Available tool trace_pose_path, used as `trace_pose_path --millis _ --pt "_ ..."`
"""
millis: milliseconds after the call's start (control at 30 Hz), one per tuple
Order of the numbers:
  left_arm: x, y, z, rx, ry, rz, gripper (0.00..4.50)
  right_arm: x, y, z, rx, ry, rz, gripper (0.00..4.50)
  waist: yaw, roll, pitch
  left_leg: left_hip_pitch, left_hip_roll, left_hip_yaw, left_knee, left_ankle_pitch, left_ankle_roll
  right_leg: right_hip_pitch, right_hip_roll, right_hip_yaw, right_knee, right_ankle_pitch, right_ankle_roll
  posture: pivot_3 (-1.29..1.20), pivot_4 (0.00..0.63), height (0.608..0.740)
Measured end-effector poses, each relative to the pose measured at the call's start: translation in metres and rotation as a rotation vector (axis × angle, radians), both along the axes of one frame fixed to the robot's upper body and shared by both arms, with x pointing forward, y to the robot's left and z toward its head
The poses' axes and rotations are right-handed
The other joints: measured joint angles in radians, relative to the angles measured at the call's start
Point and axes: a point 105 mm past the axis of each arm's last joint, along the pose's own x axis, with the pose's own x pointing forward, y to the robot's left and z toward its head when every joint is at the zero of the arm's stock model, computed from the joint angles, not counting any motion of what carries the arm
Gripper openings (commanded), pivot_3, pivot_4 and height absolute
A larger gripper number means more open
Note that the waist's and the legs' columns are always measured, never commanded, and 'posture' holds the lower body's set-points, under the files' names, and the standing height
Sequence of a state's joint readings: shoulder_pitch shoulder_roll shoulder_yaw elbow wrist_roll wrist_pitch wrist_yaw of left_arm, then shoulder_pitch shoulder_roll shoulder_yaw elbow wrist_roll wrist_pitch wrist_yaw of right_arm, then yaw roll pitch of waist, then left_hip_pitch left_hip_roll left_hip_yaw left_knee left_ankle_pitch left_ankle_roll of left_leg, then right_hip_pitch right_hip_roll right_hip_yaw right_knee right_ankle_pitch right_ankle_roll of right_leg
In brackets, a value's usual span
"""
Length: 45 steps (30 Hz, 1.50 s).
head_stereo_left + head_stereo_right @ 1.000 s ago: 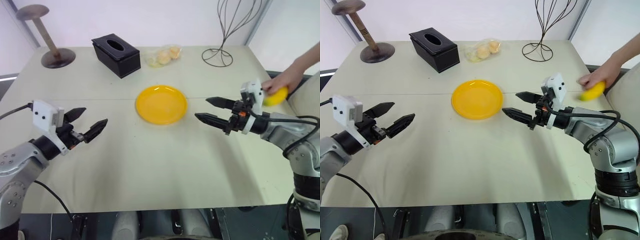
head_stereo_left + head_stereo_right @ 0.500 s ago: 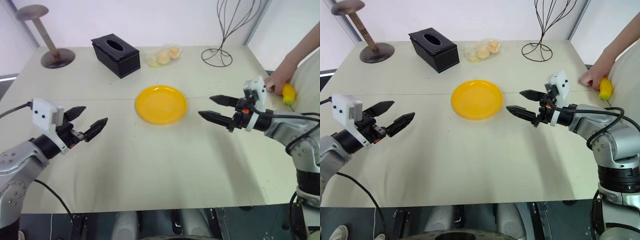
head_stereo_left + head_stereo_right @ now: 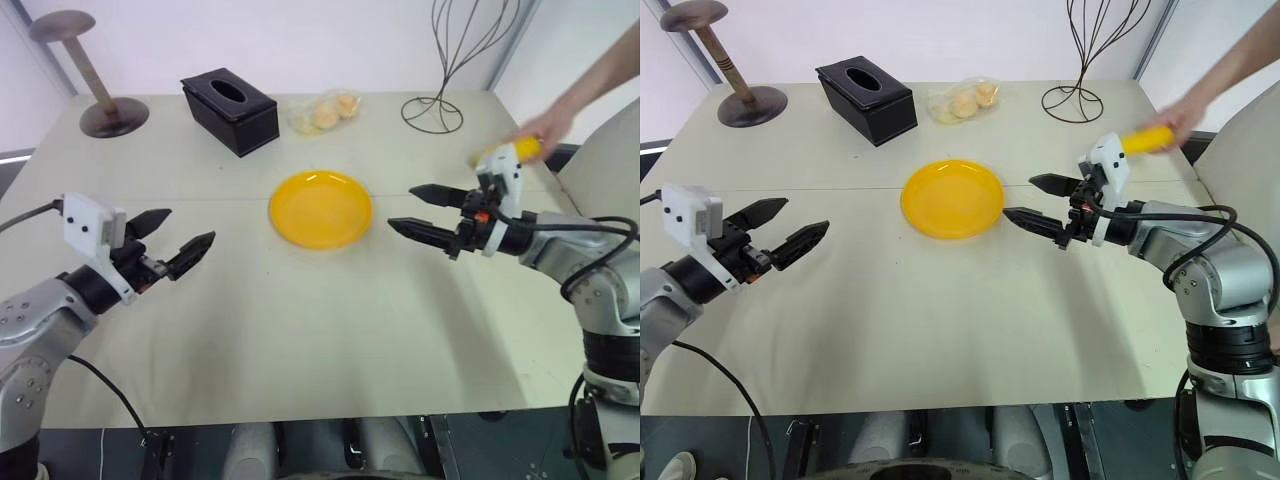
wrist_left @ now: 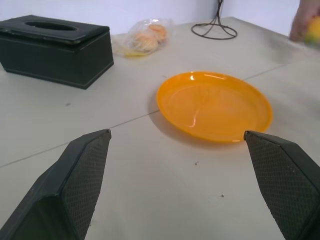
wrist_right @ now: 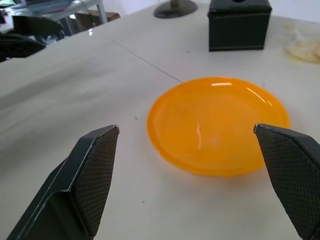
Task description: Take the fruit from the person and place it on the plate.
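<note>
Nearest, over the table [image 3: 300, 340], the left hand [image 3: 178, 244] and right hand [image 3: 418, 212] both hover with fingers spread, holding nothing. Between them lies the bare plate [image 3: 321, 208]. Farther right, the person's hand [image 3: 1180, 112] holds the banana [image 3: 1146, 138] above the right wrist.

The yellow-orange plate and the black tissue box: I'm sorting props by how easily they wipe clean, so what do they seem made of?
The round yellow-orange plate looks like glossy moulded plastic: bright highlights streak its smooth surface, though glazed ceramic cannot be ruled out. The black rectangular tissue box looks like matte leatherette or plastic: dull finish, pale seam lines along its edges.
</note>
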<state>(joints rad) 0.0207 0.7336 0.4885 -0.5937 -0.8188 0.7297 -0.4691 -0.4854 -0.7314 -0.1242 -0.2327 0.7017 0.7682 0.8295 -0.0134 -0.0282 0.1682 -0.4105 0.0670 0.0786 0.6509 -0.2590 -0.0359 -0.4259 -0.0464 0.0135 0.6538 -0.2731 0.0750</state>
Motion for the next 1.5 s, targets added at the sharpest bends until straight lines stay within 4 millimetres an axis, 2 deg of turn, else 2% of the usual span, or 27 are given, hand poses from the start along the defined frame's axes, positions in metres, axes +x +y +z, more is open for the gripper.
trace_pose_path --millis 200,533,667,833,933,1033,1133,1267,1500 --pt "0.000 0.006 0.006 0.002 -0.019 0.035 4.50 0.002 0.007 0.012 0.009 -0.041 0.016 4.42 0.002 0.000 0.000 0.000 0.000 0.000 0.001 0.000 0.000 0.001 0.000 0.000 0.001 0.000 0.000 0.00 0.150 0.740" --pt "-0.002 0.006 0.009 0.000 -0.029 0.043 4.50 0.003 0.010 0.005 0.014 -0.012 0.026 4.42 0.001 0.000 0.000 0.000 0.000 0.000 0.001 0.000 0.000 0.001 0.000 0.000 0.001 0.000 0.000 0.00 0.150 0.740" --pt "0.000 0.008 0.011 0.005 -0.036 0.063 4.50 0.010 0.009 0.005 0.067 0.016 -0.021 4.42 0.001 0.000 0.000 0.000 0.000 0.000 0.001 0.000 0.000 0.000 0.000 0.000 0.001 0.000 0.000 0.00 0.150 0.740" --pt "0.004 0.008 0.023 0.031 -0.081 0.066 4.50 0.030 0.021 0.041 0.253 0.033 -0.126 4.42 -0.004 0.000 0.000 0.001 0.000 0.000 0.001 0.000 0.000 0.000 0.000 0.000 0.003 0.000 0.000 0.00 0.150 0.740" --pt "0.008 0.008 0.027 0.027 -0.093 0.066 4.50 0.039 0.030 0.052 0.353 0.110 -0.179 4.42 -0.002 0.000 0.000 0.001 0.000 0.000 0.001 0.000 0.000 0.000 0.000 0.000 0.003 0.000 0.000 0.00 0.150 0.740" --pt "0.012 0.000 0.039 0.005 -0.143 0.033 4.50 0.044 0.043 0.054 0.435 0.224 -0.192 4.42 0.002 0.000 0.000 0.001 0.000 0.000 0.001 0.000 0.000 0.000 -0.001 0.000 0.004 0.000 0.000 0.00 0.150 0.740" --pt "0.010 -0.006 0.051 -0.033 -0.192 -0.010 4.50 0.043 0.052 0.045 0.418 0.293 -0.194 4.42 0.001 0.000 0.000 0.000 0.000 0.001 0.001 0.000 0.000 0.000 -0.001 0.000 0.003 0.000 0.000 0.00 0.150 0.740" --pt "0.006 -0.015 0.053 -0.077 -0.184 -0.084 4.50 0.043 0.055 0.041 0.428 0.335 -0.215 4.42 -0.002 0.000 0.000 0.001 0.000 0.000 0.001 0.000 0.000 0.000 -0.001 0.000 0.004 0.000 0.000 0.00 0.150 0.740" --pt "0.000 -0.027 0.058 -0.143 -0.164 -0.183 4.50 0.040 0.073 0.057 0.464 0.326 -0.157 4.42 -0.005 0.000 0.000 0.000 0.000 0.000 0.000 0.000 0.000 -0.001 0.000 0.000 0.004 0.000 0.000 0.00 0.150 0.740"
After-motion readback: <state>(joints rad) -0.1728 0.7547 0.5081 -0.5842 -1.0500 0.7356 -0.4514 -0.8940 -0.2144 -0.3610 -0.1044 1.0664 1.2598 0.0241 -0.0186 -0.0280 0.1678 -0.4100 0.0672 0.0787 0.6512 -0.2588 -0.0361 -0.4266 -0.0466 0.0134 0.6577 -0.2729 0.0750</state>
